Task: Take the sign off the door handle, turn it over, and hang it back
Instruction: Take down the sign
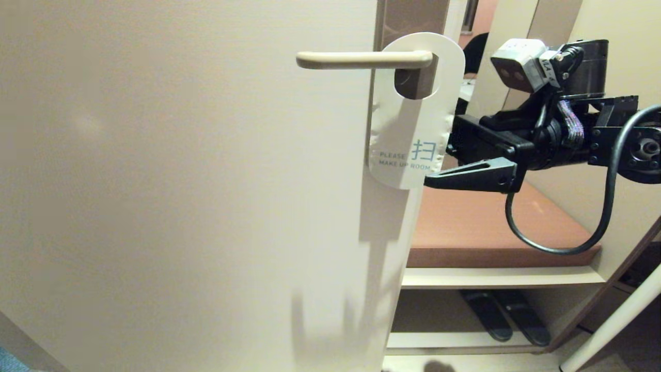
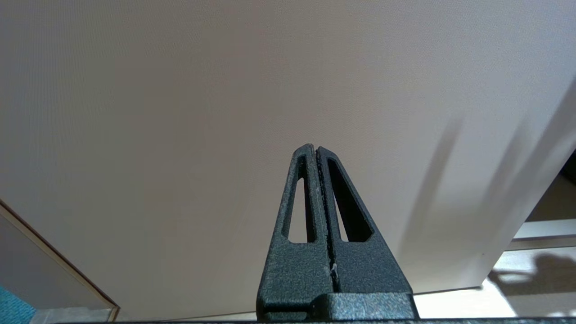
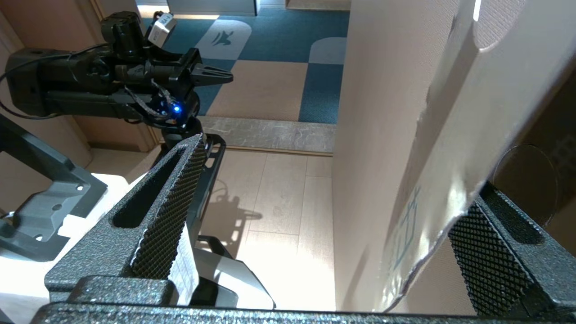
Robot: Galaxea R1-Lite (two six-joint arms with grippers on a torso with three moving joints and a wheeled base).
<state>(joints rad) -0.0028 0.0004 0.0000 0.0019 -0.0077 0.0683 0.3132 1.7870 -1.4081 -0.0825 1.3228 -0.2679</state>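
1. Sign (image 1: 410, 129) hangs on the door handle (image 1: 361, 59), white face outward, lettered "PLEASE MAKE UP ROOM". The lever passes through the hole near the card's top.
2. Card body hangs below the lever, over the door's free edge; its lower half looks dimpled and slightly creased.
3. Door handle: cream lever, horizontal, on a brown-grey plate (image 1: 413, 20) that shows behind the card and through its hole.
4. Right end effector (image 1: 439, 165) reaches in level from the side of the handle away from the door face (image 1: 181, 181), at the card's lower edge. Fingers spread wide.
5. Right wrist view: the card's lower edge (image 3: 418, 252) lies inside the gap, close against the far finger (image 3: 490, 252); the other finger (image 3: 162, 220) is well apart from it. No clamp on the card.
6. Left end effector (image 2: 317, 150): fingers pressed together, nothing between them, pointing at the plain door face well below the handle; also visible from the right wrist camera (image 3: 216, 76).
7. Past the door edge, below the handle: a reddish-brown shelf top (image 1: 465, 227), with dark slippers (image 1: 506, 315) on a lower shelf.
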